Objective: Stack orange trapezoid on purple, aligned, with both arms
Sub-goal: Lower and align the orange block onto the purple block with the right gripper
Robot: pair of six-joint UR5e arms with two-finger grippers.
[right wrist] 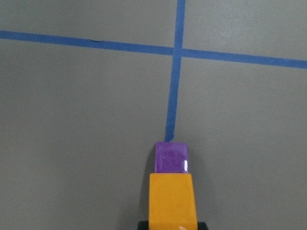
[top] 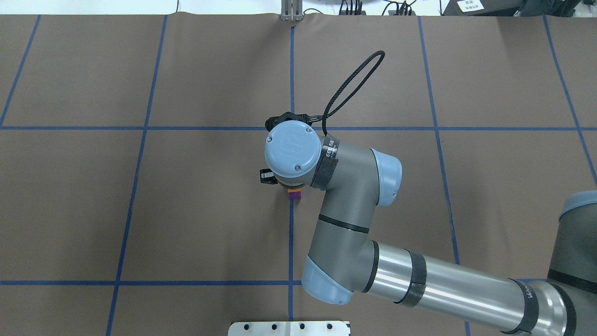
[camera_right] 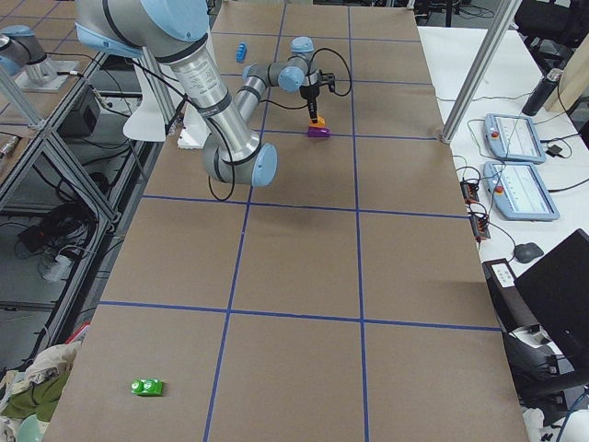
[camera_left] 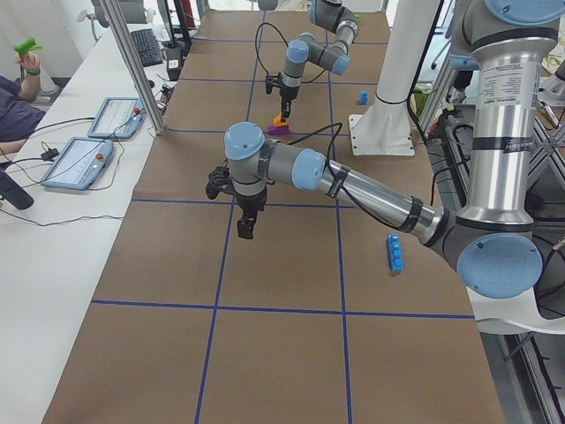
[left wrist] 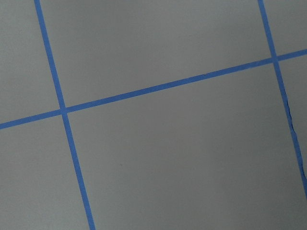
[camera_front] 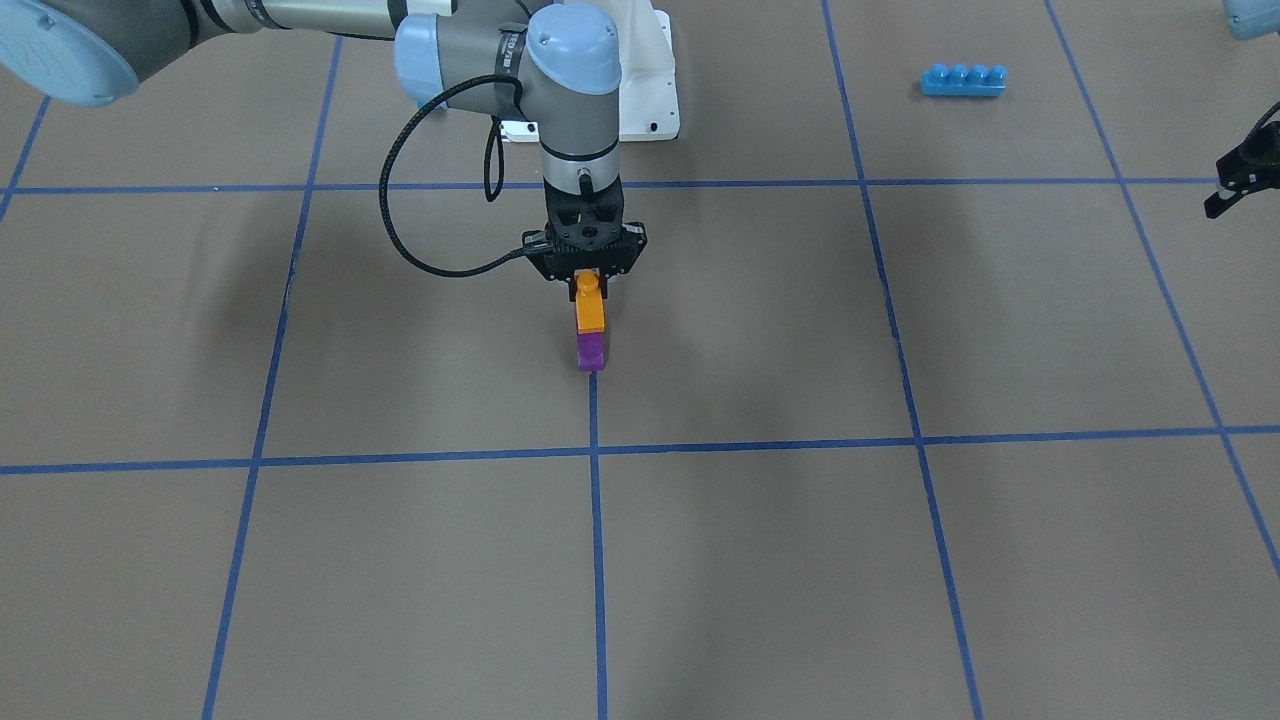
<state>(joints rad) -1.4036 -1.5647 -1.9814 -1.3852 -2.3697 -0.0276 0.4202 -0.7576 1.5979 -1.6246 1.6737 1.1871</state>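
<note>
The right hand (camera_front: 592, 288) stands straight over the stack, gripping the orange block (camera_front: 590, 314) that sits on the purple block (camera_front: 591, 352). It blocks any way in from above and from the robot's side. Its arm (top: 443, 289) reaches in across the right half of the bench (camera_front: 760, 560). Open bench lies around the stack's other sides. The left hand (camera_front: 1232, 182) and a blue brick (camera_front: 963, 80) are well apart from the stack, on the left.
</note>
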